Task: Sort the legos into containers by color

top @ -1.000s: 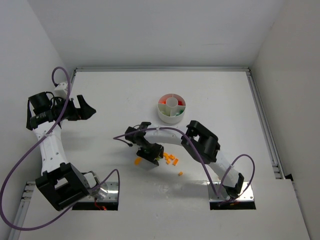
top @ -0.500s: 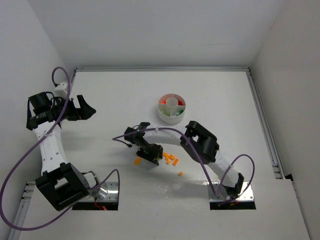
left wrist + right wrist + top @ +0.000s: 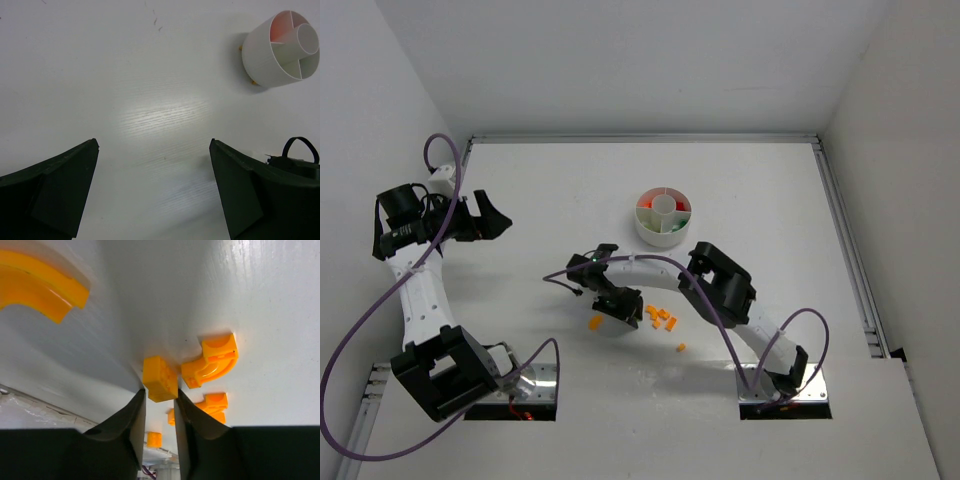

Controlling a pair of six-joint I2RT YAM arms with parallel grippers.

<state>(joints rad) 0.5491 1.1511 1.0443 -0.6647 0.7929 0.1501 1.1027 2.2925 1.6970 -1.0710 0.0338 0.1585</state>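
My right gripper (image 3: 159, 392) is down at the table with its two fingertips pressed on either side of a small orange lego (image 3: 159, 377). A curved orange lego (image 3: 212, 362) lies just right of it, and more orange legos (image 3: 212, 405) lie behind. From above, the right gripper (image 3: 623, 308) sits among scattered orange legos (image 3: 663, 318), with one (image 3: 596, 322) to its left. The round white dish of containers (image 3: 660, 236) stands further back, with red and green showing inside. My left gripper (image 3: 495, 222) hangs wide open at the far left, holding nothing.
Another curved orange piece (image 3: 37, 287) lies at the upper left of the right wrist view. A single orange lego (image 3: 681, 348) sits nearer the right arm's base. The left wrist view shows the dish (image 3: 265, 60) at upper right over bare table.
The right gripper's fingers have drawn together onto the orange lego. The left arm has not moved.
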